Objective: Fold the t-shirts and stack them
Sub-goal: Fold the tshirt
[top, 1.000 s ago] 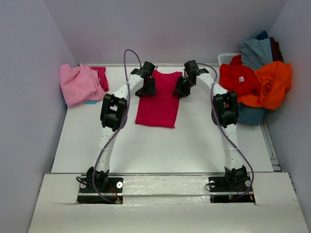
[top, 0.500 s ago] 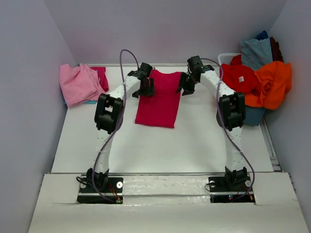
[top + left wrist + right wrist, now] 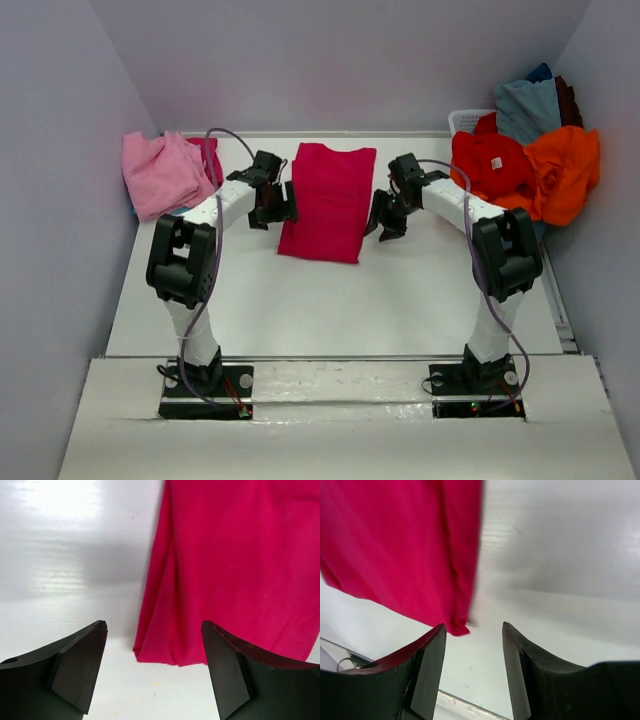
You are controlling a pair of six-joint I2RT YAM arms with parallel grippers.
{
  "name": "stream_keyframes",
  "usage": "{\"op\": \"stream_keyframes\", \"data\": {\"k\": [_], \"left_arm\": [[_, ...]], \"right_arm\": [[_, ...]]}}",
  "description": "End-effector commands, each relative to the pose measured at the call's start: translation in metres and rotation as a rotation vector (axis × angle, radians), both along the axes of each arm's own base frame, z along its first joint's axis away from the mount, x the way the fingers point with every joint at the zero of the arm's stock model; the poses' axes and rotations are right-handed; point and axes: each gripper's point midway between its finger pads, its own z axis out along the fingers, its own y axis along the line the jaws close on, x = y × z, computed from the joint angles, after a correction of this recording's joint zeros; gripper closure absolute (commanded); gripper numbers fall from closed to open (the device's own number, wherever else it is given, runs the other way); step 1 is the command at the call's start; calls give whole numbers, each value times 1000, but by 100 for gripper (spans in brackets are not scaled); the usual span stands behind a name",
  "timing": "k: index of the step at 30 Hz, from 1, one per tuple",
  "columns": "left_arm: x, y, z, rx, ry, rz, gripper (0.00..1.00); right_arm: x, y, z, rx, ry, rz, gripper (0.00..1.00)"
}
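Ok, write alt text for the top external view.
A folded crimson t-shirt lies on a white table between the left gripper and right gripper, both open and empty. A pink shirt pile sits far left, a mixed-colour heap far right.

- left arm (image 3: 182, 262): up from near-edge base, elbow raised, forearm stretched forward and inward
- left gripper (image 3: 272, 205): pointed down, jaws spread wide, gripping nothing; dark fingers (image 3: 75, 665) far apart in wrist view
- right arm (image 3: 505, 255): mirrored pose, elbow raised, forearm angled inward
- right gripper (image 3: 388, 218): tilted down, jaws partly apart, gripping nothing; narrower gap than left
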Motion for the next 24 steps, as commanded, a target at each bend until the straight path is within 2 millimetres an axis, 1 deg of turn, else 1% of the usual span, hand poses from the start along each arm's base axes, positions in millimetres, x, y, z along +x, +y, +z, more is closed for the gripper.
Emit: {"op": "stream_keyframes", "data": {"k": [1,2,3,4,5,7,8,9,10,11,12,14,15,17,19,20,24], "left_arm": [[-16,1,3,-96,-6,0,12],[-20,1,1,-103,0,0,12],[-20,1,1,-127,-5,2,12],[-33,-1,-18,-186,42,-2,12],[-33,-1,-18,-186,42,-2,12],[-34,-7,-21,-216,56,-19,12],[-33,-4,-22,-226,60,-13,12],[-35,-8,-23,-245,70,-24,12],[-34,-5,-24,-254,72,-17,12],[-34,-4,-23,-267,75,-15,12],[-36,-4,-25,-270,79,-17,12],[-36,1,-26,-284,82,-6,12],[-38,0,-27,-289,87,-8,12],[-39,3,-29,-297,93,-3,12],[-41,1,-31,-310,102,-8,12],[-44,0,-32,-314,108,-10,12],[-50,-2,-35,-330,126,-13,12]], "right_arm": [[-6,10,17,94,-56,-36,45],[-10,9,15,97,-46,-40,45],[-14,14,15,106,-50,-32,45],[-27,23,0,131,-15,-32,46],[-29,24,-2,137,-3,-34,46],[-26,29,-4,165,-8,-31,46],[-32,34,-8,181,17,-25,46],[-32,36,-10,187,22,-26,46],[-31,37,-10,196,25,-30,46],[-35,40,-14,193,33,-23,46],[-34,41,-13,198,33,-31,46],[-39,42,-16,216,51,-34,46],[-42,46,-17,219,54,-26,46],[-43,47,-18,228,60,-33,46],[-45,48,-24,236,73,-36,46],[-49,52,-24,244,85,-31,46],[-55,53,-27,244,102,-44,46]]}}
